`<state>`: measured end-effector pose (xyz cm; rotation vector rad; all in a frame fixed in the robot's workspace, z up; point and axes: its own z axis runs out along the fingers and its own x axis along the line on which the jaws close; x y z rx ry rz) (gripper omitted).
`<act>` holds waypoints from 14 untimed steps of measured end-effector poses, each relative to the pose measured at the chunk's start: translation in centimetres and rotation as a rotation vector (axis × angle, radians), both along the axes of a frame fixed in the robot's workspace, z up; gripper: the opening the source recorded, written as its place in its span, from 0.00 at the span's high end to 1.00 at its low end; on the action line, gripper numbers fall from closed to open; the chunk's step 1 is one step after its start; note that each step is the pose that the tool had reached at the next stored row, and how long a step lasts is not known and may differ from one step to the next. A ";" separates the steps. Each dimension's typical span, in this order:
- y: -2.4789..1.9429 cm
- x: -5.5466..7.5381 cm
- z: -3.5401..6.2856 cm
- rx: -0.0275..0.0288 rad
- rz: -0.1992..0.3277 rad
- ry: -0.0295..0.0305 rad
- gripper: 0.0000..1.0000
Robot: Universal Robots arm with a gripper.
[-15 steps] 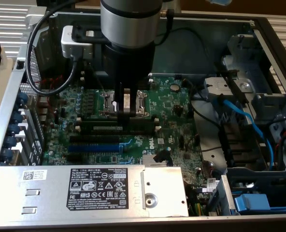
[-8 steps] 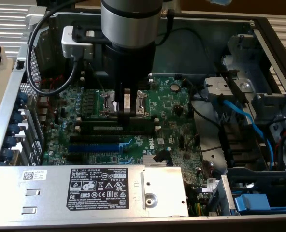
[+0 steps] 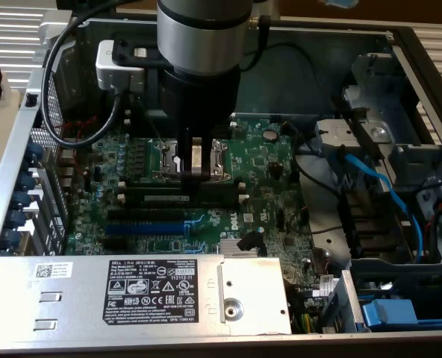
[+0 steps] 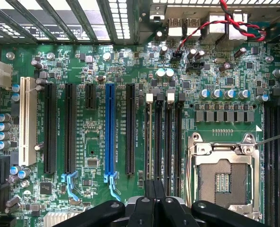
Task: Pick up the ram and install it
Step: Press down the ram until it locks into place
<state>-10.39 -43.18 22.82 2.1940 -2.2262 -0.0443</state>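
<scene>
Pale ribbed surface [image 3: 12,30] behind; wooden strip [image 3: 318,9] beyond.

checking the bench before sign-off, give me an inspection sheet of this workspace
surface: green motherboard inside an open computer case
job's things: ram, pale label showing, lies along the black slots; seated or not, cannot tell
clutter: nothing seen
grippers: gripper right above the ram, beside the CPU socket
cables: blue cable at the exterior view's right; red and black wires near the rear ports; black cable loops off the arm
surroundings: labelled power supply; blue slot empty
</scene>
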 end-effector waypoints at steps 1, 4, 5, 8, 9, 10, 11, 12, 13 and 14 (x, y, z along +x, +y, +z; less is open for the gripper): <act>0.00 0.0 0.00 0.0000 0.000 0.0020 0.90; -0.01 0.0 -0.02 -0.0004 0.000 0.0066 0.90; -0.01 0.0 -0.04 -0.0003 0.000 0.0078 0.90; 0.00 0.1 -0.08 -0.0001 0.000 0.0103 0.90; 0.00 0.1 -0.09 0.0000 0.001 0.0104 0.90; 0.00 0.1 -0.11 -0.0001 0.001 0.0107 0.90; -0.01 0.1 -0.11 -0.0003 0.001 0.0107 0.90; -0.01 0.1 -0.11 -0.0004 0.001 0.0110 0.90; -0.01 0.2 -0.11 -0.0004 0.002 0.0113 0.90; 0.00 0.2 -0.12 -0.0003 0.002 0.0117 0.90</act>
